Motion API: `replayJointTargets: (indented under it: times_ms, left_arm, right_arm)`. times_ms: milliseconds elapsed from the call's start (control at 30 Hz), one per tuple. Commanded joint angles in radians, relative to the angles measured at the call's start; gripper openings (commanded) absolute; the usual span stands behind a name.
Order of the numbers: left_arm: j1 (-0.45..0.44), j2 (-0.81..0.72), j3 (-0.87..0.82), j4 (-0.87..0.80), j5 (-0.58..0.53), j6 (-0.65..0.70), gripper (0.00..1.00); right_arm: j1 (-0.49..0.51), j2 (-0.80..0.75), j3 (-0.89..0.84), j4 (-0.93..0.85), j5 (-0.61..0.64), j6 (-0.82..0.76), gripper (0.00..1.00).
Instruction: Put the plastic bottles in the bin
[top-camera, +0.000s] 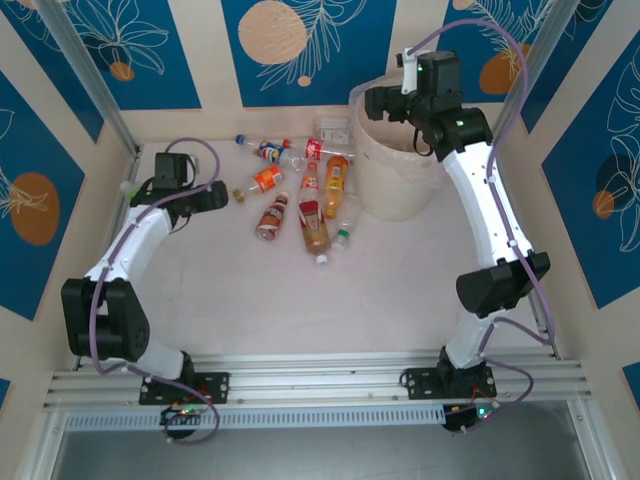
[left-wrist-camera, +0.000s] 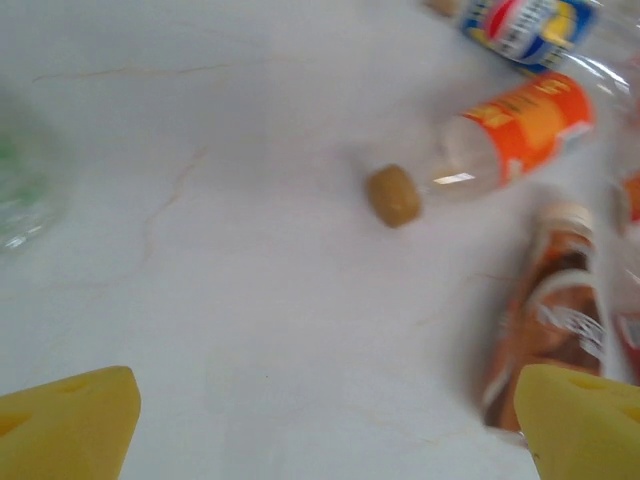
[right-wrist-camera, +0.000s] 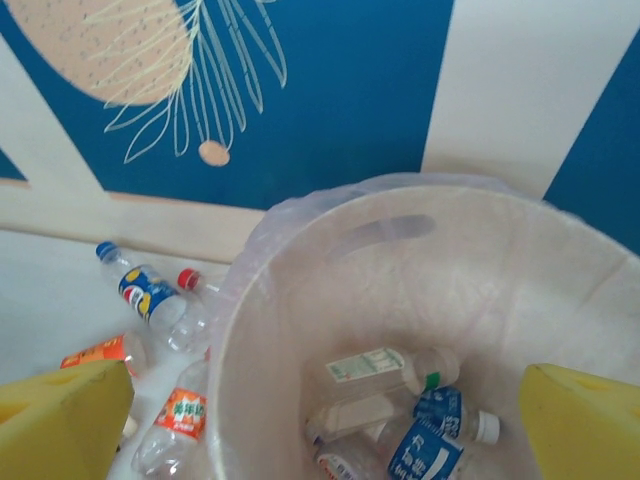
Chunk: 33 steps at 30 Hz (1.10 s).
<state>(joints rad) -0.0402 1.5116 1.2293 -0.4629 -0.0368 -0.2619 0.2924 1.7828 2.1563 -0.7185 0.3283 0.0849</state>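
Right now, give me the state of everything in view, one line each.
Bin: upright, lined, several bottles inside.
Left tool: open, empty, above the table.
Right tool: open, empty, over the bin.
Orange-label bottle: lying on the table, capped.
Brown-label bottle: lying on the table.

Bright even light, soft shadows; left wrist view blurred, perhaps motion; orange-label bottle (left-wrist-camera: 520, 135) smeared.
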Motion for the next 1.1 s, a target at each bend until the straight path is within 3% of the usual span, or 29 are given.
replayJointTargets:
  times_ms: [0, 367, 600, 1067]
  left_arm:
    - [0.051, 0.055, 0.079, -0.048, -0.099, -0.154, 0.98]
    - [0.173, 0.375, 0.353, -0.15, -0.242, -0.351, 1.0]
    - [0.229, 0.476, 0.443, -0.207, -0.301, -0.374, 1.0]
    - [0.304, 0.628, 0.565, -0.252, -0.232, -0.377, 1.0]
  right_arm:
    - [0.022, -0.041, -0.066, 0.002, 0.053, 0.015, 0.99]
    - [0.079, -0.219, -0.285, 0.05, 0.068, 0.069, 0.99]
    - [0.118, -0.282, -0.376, 0.076, 0.083, 0.083, 0.99]
    - [0.213, -0.342, -0.436, 0.123, 0.141, 0.051, 0.99]
